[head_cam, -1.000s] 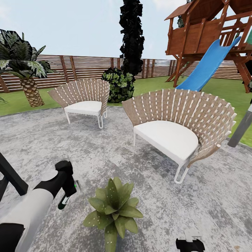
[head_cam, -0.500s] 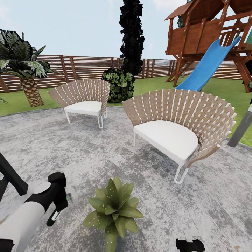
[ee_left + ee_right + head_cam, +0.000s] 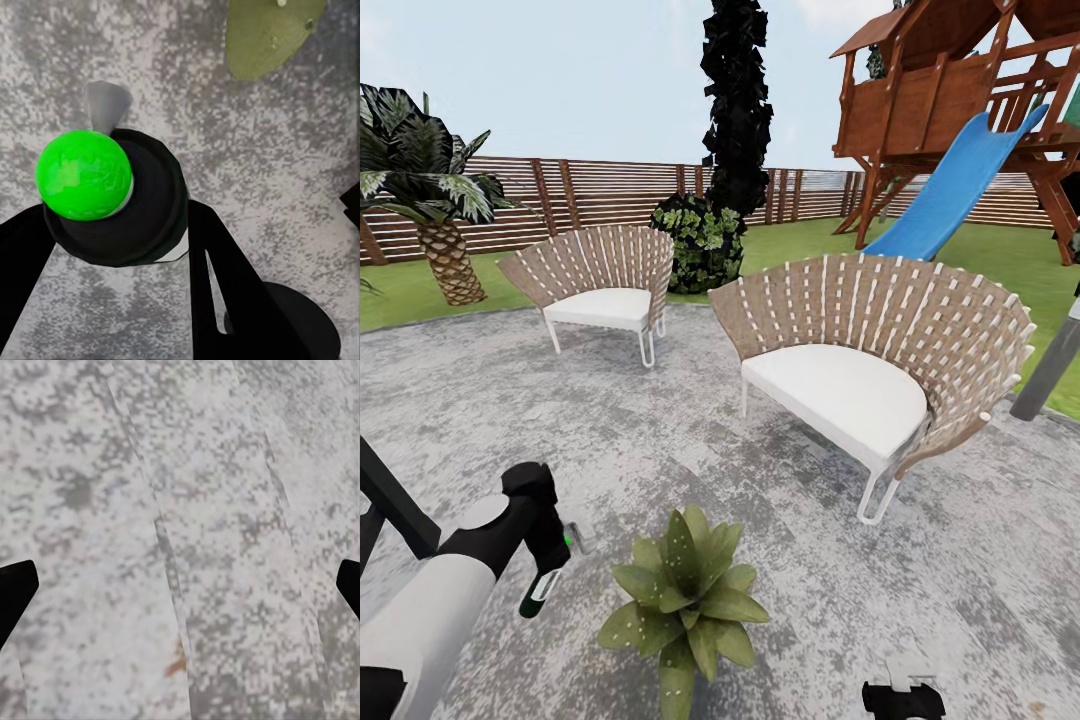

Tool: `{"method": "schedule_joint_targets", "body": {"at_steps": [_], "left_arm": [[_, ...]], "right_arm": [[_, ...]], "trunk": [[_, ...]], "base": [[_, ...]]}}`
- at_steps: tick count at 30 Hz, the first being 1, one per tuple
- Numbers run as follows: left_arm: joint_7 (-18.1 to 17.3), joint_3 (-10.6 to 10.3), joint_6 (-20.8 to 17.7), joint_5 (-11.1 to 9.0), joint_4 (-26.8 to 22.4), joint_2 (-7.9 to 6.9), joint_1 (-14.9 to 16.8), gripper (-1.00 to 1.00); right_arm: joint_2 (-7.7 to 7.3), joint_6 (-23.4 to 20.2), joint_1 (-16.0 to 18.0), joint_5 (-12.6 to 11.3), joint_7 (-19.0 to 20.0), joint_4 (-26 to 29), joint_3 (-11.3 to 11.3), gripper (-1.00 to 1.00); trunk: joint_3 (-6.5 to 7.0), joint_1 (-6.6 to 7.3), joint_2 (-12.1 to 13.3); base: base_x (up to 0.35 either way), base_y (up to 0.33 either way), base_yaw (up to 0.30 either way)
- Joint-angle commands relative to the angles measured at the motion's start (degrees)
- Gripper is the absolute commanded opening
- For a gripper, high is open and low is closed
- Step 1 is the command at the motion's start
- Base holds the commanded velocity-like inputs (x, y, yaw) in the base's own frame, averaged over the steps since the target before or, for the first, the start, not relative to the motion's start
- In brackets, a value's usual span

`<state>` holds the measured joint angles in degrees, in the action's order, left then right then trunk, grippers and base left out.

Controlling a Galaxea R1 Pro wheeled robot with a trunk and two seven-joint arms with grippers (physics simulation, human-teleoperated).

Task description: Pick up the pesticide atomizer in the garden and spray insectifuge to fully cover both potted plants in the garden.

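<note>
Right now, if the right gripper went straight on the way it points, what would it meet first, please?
Most likely the bare stone patio: the right wrist view looks along the open fingers straight at mottled grey paving, with nothing between. How far off it lies is unclear.

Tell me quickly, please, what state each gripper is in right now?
Left gripper: shut on the atomizer, beside the plant.
Right gripper: open, holding nothing, over the patio.
</note>
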<state>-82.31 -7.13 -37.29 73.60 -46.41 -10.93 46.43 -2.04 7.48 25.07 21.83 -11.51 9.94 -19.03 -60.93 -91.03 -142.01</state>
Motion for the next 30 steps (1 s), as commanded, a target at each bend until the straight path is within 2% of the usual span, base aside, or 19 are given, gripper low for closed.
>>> {"method": "schedule_joint_targets", "body": {"at_steps": [1, 4, 8, 10, 12, 15, 18, 21, 27, 30], "left_arm": [[-0.5, -0.2, -0.6, 0.3, -0.1, -0.20, -0.1, -1.00], [-0.6, -0.2, 1.0, 0.3, 0.1, -0.93, -0.3, -1.00], [-1.0, 0.3, 6.7, -0.1, 0.5, -3.83, -0.5, -1.00], [-1.2, 0.3, 7.4, -0.3, 0.6, -4.42, -0.6, -1.00], [-1.3, 0.3, 7.8, -0.4, 0.7, -4.43, -1.8, -1.00], [-1.2, 0.1, 7.8, -0.3, 0.6, -3.63, -4.7, -1.00], [-1.0, 0.2, 7.5, -0.3, 0.0, -2.55, -5.4, -1.00], [-0.8, 0.3, 7.5, -0.3, -0.2, -2.38, -5.5, -1.00], [-0.3, 0.7, 7.6, 0.0, 0.4, -2.98, -6.3, -1.00], [-0.1, 3.4, 8.0, -0.2, 0.5, -4.06, -8.7, -1.00]], "right_arm": [[0.02, 0.3, 0.0, 0.6, -0.1, -0.1, -0.5, 1.00], [0.02, 0.3, 0.0, 0.6, -0.1, -0.1, -0.5, 1.00], [0.02, 0.3, 0.0, 0.6, -0.1, -0.1, -0.5, 1.00], [0.02, 0.3, 0.0, 0.7, -0.1, -0.1, -0.5, 1.00], [0.02, 0.3, 0.1, 0.7, -0.1, -0.1, -0.5, 1.00], [0.02, 0.3, 0.1, 0.7, -0.1, -0.1, -0.5, 1.00], [0.02, 0.3, 0.0, 0.7, -0.1, -0.1, -0.5, 1.00], [0.02, 0.3, 0.0, 0.8, -0.1, -0.1, -0.5, 1.00], [0.02, 0.3, 0.1, 0.8, -0.1, -0.1, -0.5, 1.00], [0.02, 0.3, 0.0, 0.8, -0.1, -0.1, -0.5, 1.00]], "trunk": [[-0.05, 0.01, 0.0], [-0.05, 0.01, 0.0], [-0.05, 0.01, 0.0], [-0.05, 0.01, 0.0], [-0.05, 0.01, 0.0], [-0.05, 0.01, 0.0], [-0.05, 0.01, 0.0], [-0.05, 0.01, 0.0], [-0.05, 0.01, 0.0], [-0.05, 0.01, 0.0]], "base": [[0.000, 0.000, 0.000], [0.000, 0.000, 0.000], [0.000, 0.000, 0.000], [0.000, 0.000, 0.000], [0.000, 0.000, 0.000], [0.000, 0.000, 0.000], [0.000, 0.000, 0.000], [0.000, 0.000, 0.000], [0.000, 0.000, 0.000], [0.000, 0.000, 0.000]]}}
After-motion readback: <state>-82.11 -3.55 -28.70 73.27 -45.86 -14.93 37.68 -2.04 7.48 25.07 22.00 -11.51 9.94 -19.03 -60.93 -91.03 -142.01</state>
